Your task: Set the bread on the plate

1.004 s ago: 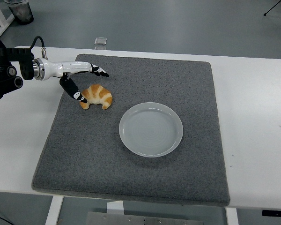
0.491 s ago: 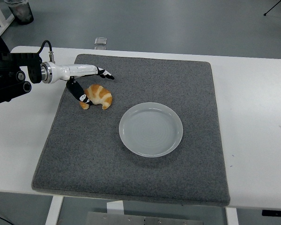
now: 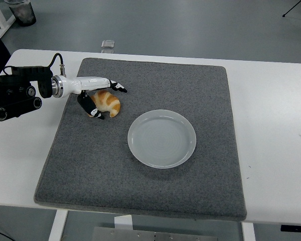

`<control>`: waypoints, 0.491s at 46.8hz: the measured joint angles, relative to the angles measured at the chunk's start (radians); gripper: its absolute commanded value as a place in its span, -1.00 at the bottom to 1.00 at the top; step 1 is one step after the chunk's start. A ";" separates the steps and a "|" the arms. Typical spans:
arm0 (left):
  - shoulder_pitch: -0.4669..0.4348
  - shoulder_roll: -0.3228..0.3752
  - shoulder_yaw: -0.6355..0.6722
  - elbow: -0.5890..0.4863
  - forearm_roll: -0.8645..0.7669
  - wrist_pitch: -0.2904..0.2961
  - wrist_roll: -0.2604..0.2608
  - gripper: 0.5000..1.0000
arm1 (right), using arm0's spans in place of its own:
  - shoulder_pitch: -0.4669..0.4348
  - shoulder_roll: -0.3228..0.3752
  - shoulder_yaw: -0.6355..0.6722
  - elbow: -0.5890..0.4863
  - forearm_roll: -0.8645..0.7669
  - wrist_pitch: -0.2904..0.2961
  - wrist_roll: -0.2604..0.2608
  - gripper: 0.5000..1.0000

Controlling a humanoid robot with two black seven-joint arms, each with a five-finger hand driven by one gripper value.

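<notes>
A golden croissant (image 3: 108, 103) lies on the grey mat (image 3: 140, 175), left of the white round plate (image 3: 162, 138). My left hand (image 3: 104, 100) reaches in from the left and straddles the croissant. Its long fingers (image 3: 115, 86) lie along the bread's far side and the thumb (image 3: 94, 111) sits at its near left side. The fingers are spread around the bread and not closed on it. The plate holds nothing. The right arm is out of view.
The mat covers most of the white table (image 3: 271, 125). A small clear object (image 3: 108, 45) sits at the table's far edge. A dark bin (image 3: 21, 11) stands on the floor at top left.
My left hand has moved right over the croissant, so the fingers and thumb now bracket it. The croissant and the plate have not moved.
</notes>
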State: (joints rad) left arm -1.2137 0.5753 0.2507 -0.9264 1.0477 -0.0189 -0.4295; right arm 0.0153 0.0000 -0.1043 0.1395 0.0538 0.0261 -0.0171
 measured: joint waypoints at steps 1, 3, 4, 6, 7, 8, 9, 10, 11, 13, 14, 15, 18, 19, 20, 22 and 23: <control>0.000 0.000 0.000 0.000 0.000 0.002 0.000 0.83 | 0.000 0.000 0.000 0.000 0.000 0.000 0.000 0.81; 0.000 0.000 0.000 0.001 0.000 0.003 0.001 0.82 | 0.000 0.000 0.000 0.000 0.000 0.000 0.000 0.81; 0.000 0.000 0.000 0.001 0.000 0.003 0.001 0.81 | 0.000 0.000 0.000 0.000 0.000 0.000 0.000 0.81; 0.000 0.000 0.001 0.004 0.000 0.005 0.001 0.77 | 0.000 0.000 0.000 0.000 0.000 0.000 0.000 0.81; 0.000 0.000 0.001 0.006 0.000 0.005 0.001 0.76 | 0.000 0.000 0.000 0.000 0.000 0.000 -0.001 0.81; 0.000 0.000 0.001 0.009 0.000 0.005 0.001 0.74 | 0.000 0.000 0.000 0.000 0.000 0.000 -0.001 0.81; 0.000 0.000 0.001 0.012 0.000 0.005 0.001 0.73 | 0.000 0.000 0.000 0.000 0.000 0.000 0.000 0.81; 0.000 -0.001 0.001 0.015 0.000 0.005 0.001 0.70 | 0.000 0.000 0.000 0.000 0.000 0.000 -0.001 0.81; 0.000 -0.001 0.001 0.019 0.000 0.005 0.001 0.65 | 0.000 0.000 0.000 0.000 0.000 0.000 -0.001 0.81; 0.000 -0.004 0.001 0.022 0.000 0.006 0.001 0.61 | 0.000 0.000 0.000 0.000 0.000 0.000 -0.001 0.81; 0.000 -0.007 0.001 0.023 0.000 0.006 0.000 0.61 | 0.000 0.000 0.000 0.000 0.000 0.000 -0.001 0.81; 0.000 -0.009 0.001 0.024 0.000 0.007 0.000 0.61 | 0.000 0.000 0.000 0.000 0.000 0.000 -0.001 0.81; 0.001 -0.013 0.001 0.028 0.000 0.007 0.000 0.58 | 0.000 0.000 0.000 0.000 0.000 0.000 -0.001 0.81; 0.001 -0.013 0.001 0.029 0.000 0.007 0.000 0.58 | 0.000 0.000 0.000 0.000 0.000 0.000 0.000 0.81; 0.001 -0.014 0.001 0.030 0.000 0.007 0.000 0.57 | 0.000 0.000 0.000 0.000 0.000 0.000 0.000 0.82; 0.003 -0.014 0.001 0.031 0.000 0.007 0.000 0.56 | 0.000 0.000 0.000 0.000 0.000 0.000 -0.001 0.81; 0.005 -0.015 0.001 0.033 0.000 0.007 0.000 0.55 | 0.000 0.000 0.000 0.000 0.000 0.000 -0.001 0.81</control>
State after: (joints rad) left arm -1.2092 0.5607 0.2516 -0.8935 1.0477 -0.0121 -0.4294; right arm 0.0153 0.0000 -0.1043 0.1395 0.0537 0.0261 -0.0176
